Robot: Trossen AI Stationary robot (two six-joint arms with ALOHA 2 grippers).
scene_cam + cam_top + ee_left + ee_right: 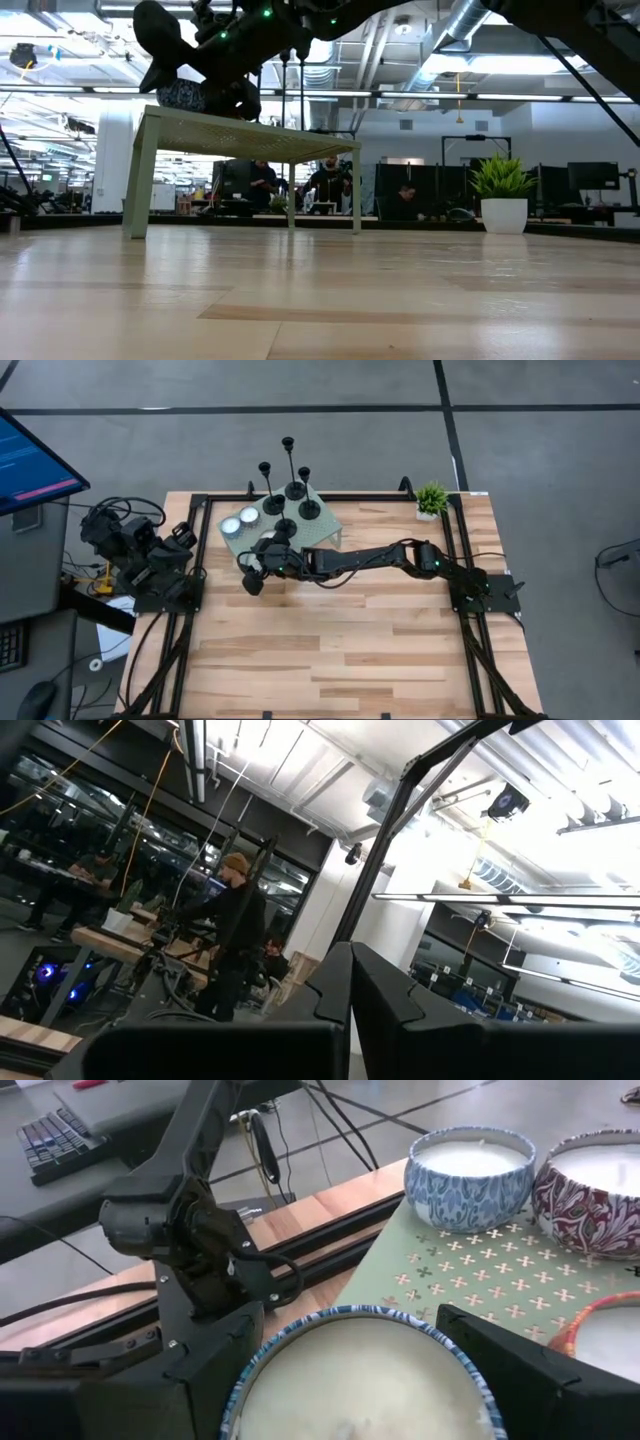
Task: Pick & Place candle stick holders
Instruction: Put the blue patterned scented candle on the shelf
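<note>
Four candle stick holders (287, 485) on stand (322, 525)

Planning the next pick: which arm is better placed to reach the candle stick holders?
Right. Its gripper reaches the green stand holding the candle stick holders; the left arm sits folded at the table's edge.
</note>
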